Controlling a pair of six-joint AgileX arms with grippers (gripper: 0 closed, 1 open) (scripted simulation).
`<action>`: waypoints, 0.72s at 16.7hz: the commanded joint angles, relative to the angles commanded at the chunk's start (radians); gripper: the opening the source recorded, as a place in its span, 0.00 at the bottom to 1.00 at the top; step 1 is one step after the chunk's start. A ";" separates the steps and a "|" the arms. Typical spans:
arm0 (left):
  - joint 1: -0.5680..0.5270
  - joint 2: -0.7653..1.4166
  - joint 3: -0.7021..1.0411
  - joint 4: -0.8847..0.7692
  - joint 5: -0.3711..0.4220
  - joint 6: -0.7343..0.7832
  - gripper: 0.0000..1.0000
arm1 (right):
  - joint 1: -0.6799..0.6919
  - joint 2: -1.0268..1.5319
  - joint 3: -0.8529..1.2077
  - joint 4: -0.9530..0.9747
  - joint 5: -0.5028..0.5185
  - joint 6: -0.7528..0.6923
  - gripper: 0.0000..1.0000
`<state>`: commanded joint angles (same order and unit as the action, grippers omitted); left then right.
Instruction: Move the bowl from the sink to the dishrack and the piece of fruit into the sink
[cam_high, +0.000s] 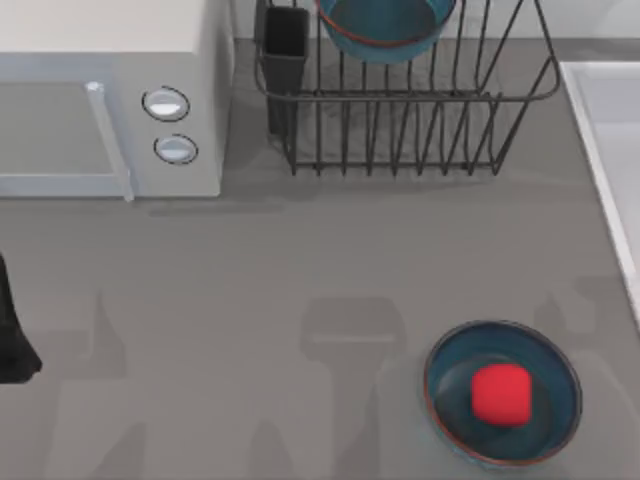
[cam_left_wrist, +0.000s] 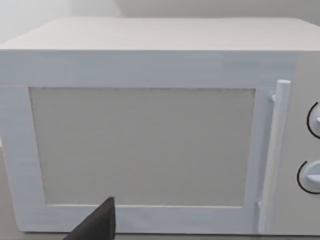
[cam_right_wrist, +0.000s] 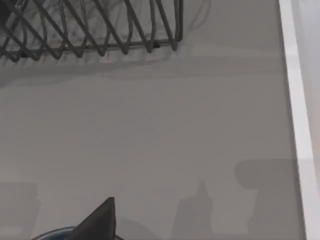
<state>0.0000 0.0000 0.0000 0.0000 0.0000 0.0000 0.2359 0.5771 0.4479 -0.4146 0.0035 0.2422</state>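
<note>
Grey countertop carries all task items. Seen from above, the dishrack stands at 12 o'clock, with the bowl already lodged among its upright bars, so the first transfer appears complete. A black utensil cup occupies the rack's corner, beside a white microwave at 10 o'clock. The piece of fruit rests inside a shallow blue dish at 5 o'clock, which keeps it from rolling. The sink lies along the 3 o'clock edge, near the dish, so the remaining carry is short. The left arm is parked at 9 o'clock. Whether either gripper is released or clenched cannot be told; neither holds a task item.
</note>
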 joint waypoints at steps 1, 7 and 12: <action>0.000 0.000 0.000 0.000 0.000 0.000 1.00 | 0.037 0.104 0.067 -0.062 -0.001 0.036 1.00; 0.000 0.000 0.000 0.000 0.000 0.000 1.00 | 0.246 0.713 0.459 -0.420 -0.004 0.246 1.00; 0.000 0.000 0.000 0.000 0.000 0.000 1.00 | 0.358 1.026 0.674 -0.617 -0.004 0.362 1.00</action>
<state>0.0000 0.0000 0.0000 0.0000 0.0000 0.0000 0.5941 1.6028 1.1224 -1.0320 -0.0006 0.6045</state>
